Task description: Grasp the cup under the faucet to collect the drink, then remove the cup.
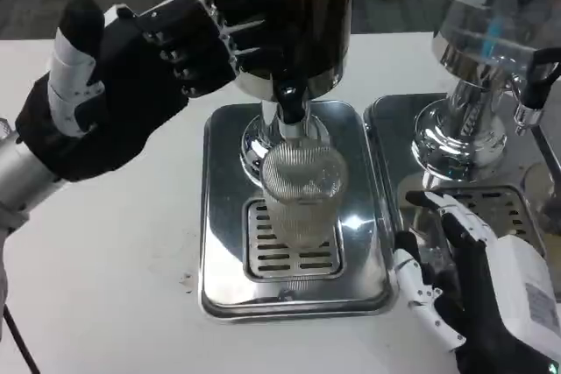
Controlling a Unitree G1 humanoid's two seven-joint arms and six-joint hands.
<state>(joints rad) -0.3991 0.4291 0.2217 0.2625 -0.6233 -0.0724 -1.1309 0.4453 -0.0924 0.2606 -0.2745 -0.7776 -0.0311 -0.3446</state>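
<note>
Clear ribbed cup (301, 190) under faucet (289, 102); no legible writing.

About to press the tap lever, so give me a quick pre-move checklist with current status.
1. Ribbed clear cup on the drip grate, below the black faucet: ok.
2. Cup upright: ok.
3. Cup gripped: not ok; right hand is beside the drip tray, apart from the cup, fingers spread.
4. Left hand raised near the dispenser, holding nothing: ok.
5. Left hand touching the faucet lever: cannot tell.
6. Drink level in the cup: cannot tell.
</note>
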